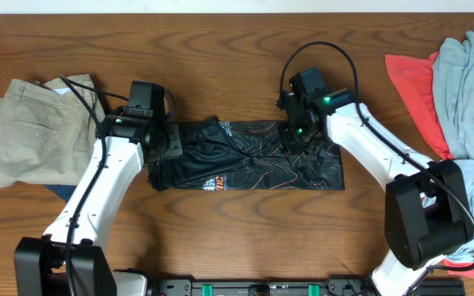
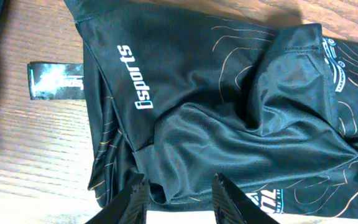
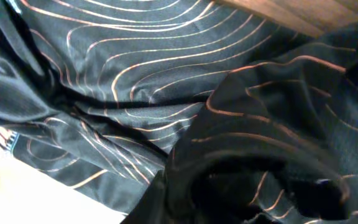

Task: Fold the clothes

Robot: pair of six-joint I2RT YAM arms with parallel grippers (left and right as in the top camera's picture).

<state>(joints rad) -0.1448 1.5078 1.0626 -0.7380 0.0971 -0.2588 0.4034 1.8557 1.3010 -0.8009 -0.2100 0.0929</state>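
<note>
Black jersey lies mid bench, long axis running side to side in the overhead view.
Left end rumpled, right end flatter. Left fingers spread over the rumpled end, grasping nothing. Right fingers at the upper right edge; cannot tell their state.

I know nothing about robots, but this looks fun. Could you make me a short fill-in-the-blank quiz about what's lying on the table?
1. The black jersey lies on a ___ table.
2. The thin curving lines printed across the jersey are ___.
3. The folded beige trousers lie on the robot's ___ side.

Missing words: wooden; orange; left.
</note>
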